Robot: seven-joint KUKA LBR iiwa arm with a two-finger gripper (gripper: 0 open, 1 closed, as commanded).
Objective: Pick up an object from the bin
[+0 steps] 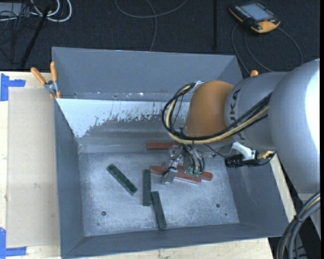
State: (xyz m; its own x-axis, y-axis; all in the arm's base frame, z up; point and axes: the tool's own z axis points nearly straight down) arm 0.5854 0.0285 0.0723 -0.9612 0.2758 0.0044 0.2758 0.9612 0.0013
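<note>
Jaws unreadable, open or shut impossible to tell, on the gripper [171, 176] low over the reddish-brown bar [201, 176] lying flat right of middle on the bin [67, 171] floor (probably stiff, light, a bit slick), best pinched across its narrow width near mid-length.

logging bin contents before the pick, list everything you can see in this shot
green bars: 3, dark green, flat on the bin floor, left, middle, front
red-brown bars: 3, one by the back wall, two mid-floor under the jaws
bin: 1, grey metal, centre of view
handheld device: 1, orange and black, beyond the bin, upper right
cables: several, light and dark, beyond the bin, top
arm: 1, silver with orange wrist cover, reaching in from the right, jaws low over the mid-floor red-brown bars
</note>
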